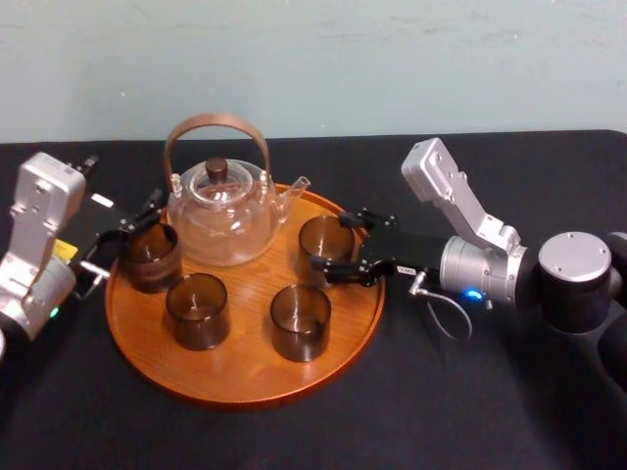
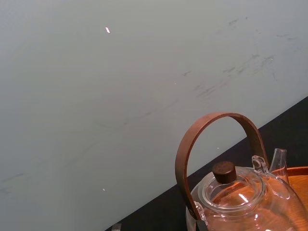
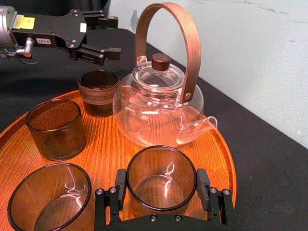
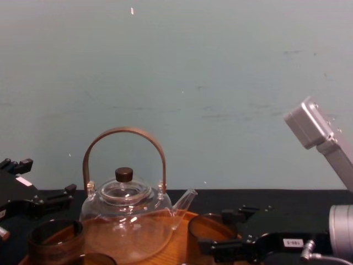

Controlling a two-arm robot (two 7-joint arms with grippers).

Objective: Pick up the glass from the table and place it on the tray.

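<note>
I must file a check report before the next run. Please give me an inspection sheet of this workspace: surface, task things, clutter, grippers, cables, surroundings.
surface: black table.
job's things: wooden tray carries four upright glasses: left rear glass, right rear glass, left front glass, right front glass.
clutter: glass teapot at the tray's rear.
grippers: left gripper, jaws open, beside the left rear glass; right gripper at the right rear glass.
cables: thin grey loop behind the right gripper.
surroundings: pale scuffed wall.
</note>
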